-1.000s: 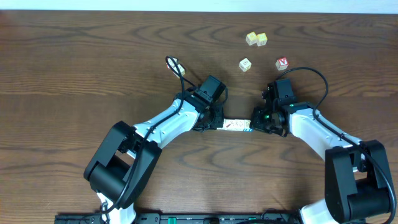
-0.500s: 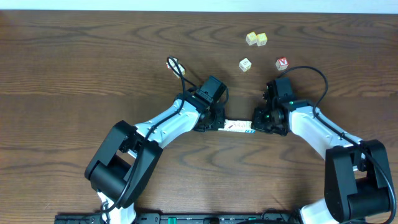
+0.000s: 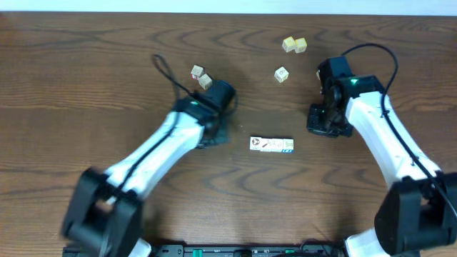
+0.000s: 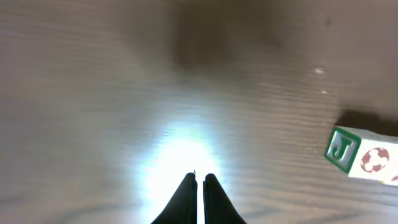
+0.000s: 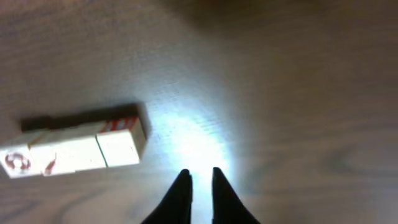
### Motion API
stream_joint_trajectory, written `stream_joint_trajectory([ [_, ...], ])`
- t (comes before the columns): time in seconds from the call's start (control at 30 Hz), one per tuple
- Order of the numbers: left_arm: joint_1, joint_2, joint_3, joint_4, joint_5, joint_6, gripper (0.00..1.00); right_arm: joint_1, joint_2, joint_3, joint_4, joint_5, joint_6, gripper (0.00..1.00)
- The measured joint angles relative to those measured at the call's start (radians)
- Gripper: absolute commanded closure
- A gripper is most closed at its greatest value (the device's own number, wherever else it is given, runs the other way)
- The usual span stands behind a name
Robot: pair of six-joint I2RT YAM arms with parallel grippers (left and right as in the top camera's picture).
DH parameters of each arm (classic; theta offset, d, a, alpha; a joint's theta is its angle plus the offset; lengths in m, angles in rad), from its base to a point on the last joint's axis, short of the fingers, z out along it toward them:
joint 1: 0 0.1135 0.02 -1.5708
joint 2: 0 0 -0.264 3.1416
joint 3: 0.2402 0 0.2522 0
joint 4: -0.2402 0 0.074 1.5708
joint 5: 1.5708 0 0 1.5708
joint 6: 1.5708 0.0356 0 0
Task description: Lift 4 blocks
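Contact has gone: a second ago both grippers pinched the row of four cream-white wooden alphabet cubes (image 3: 271, 144) end to end. Now it lies flat on the brown wooden table (image 3: 86, 57), touched by nothing. The lift looks either finished or abandoned. Left gripper (image 4: 200, 190), at the row's 9 o'clock, has its fingers pressed together, empty. Right gripper (image 5: 199, 186), toward 2 o'clock, shows a narrow gap, also empty. An end cube (image 4: 359, 154) reads a green "J" beside a red ball. Farther off, near 12 o'clock, sit a single pale cube (image 3: 281, 73) and two yellow-tinted cubes (image 3: 294, 45).
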Motion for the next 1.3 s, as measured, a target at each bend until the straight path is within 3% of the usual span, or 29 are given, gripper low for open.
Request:
stream_joint_trajectory([
  [0.03, 0.019, -0.047, 0.0, -0.029, -0.012, 0.0, 0.92, 0.0, -0.018, 0.004, -0.021, 0.005, -0.002, 0.8],
  [0.1, 0.058, -0.149, 0.001, -0.077, -0.028, 0.0, 0.77, 0.0, -0.082, 0.006, -0.085, 0.011, 0.002, 0.7],
  [0.13, 0.082, -0.21, 0.004, -0.101, -0.036, 0.001, 0.52, 0.0, -0.13, 0.006, -0.127, 0.015, 0.0, 0.62],
  [0.17, 0.109, -0.282, 0.009, -0.133, -0.044, 0.0, 0.35, 0.0, -0.185, 0.006, -0.157, 0.018, 0.001, 0.56],
  [0.2, 0.15, -0.389, 0.02, -0.176, -0.054, 0.0, 0.32, 0.003, -0.261, 0.007, -0.192, 0.021, 0.002, 0.5],
  [0.23, 0.171, -0.446, 0.025, -0.206, -0.06, 0.0, 0.3, 0.007, -0.319, 0.006, -0.222, 0.024, 0.005, 0.38],
  [0.27, 0.186, -0.488, 0.028, -0.23, -0.063, 0.001, 0.28, 0.012, -0.363, 0.003, -0.239, 0.025, 0.01, 0.01],
  [0.57, 0.222, -0.732, 0.029, -0.33, -0.07, -0.001, 0.25, 0.053, -0.737, -0.14, -0.304, 0.004, 0.195, 0.01],
  [0.77, 0.222, -0.764, 0.029, -0.33, -0.071, -0.001, 0.24, 0.054, -0.821, -0.155, -0.303, -0.032, 0.292, 0.01],
  [1.1, 0.222, -0.759, 0.029, -0.33, -0.071, -0.001, 0.24, 0.053, -0.84, -0.161, -0.312, -0.019, 0.314, 0.01],
  [1.23, 0.222, -0.759, 0.029, -0.33, -0.071, -0.001, 0.24, 0.002, -0.894, -0.203, -0.158, 0.015, 0.277, 0.01],
  [1.3, 0.222, -0.759, 0.029, -0.33, -0.071, -0.001, 0.24, -0.059, -0.984, -0.283, 0.005, 0.005, 0.192, 0.01],
])
